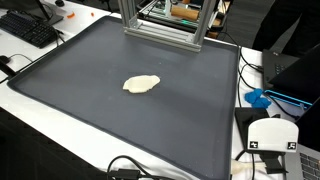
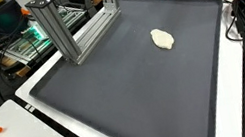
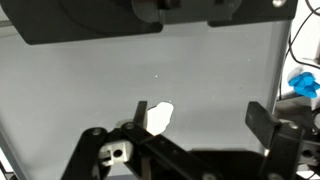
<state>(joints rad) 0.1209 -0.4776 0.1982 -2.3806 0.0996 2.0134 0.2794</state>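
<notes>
thing: one pale lump (image 1: 141, 84) lying near the middle of the one rimmed dark mat (image 1: 70, 95) | gripper (image 3: 199, 120): released, jaws spread wide, grasping nothing, lump beside one finger | around: one metal frame (image 2: 75, 26), one keyboard (image 1: 30, 28)

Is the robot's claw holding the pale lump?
No, the gripper stands open and the pale lump lies on the grey mat.

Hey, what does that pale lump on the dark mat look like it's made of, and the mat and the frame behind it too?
Lump: probably dough or putty. It is cream and matte with soft, uneven edges, though crumpled cloth isn't ruled out.
Mat: looks like rubber or foam, dark grey and dull, with a raised rim.
Frame: likely aluminium, with silvery, straight, square bars.
</notes>
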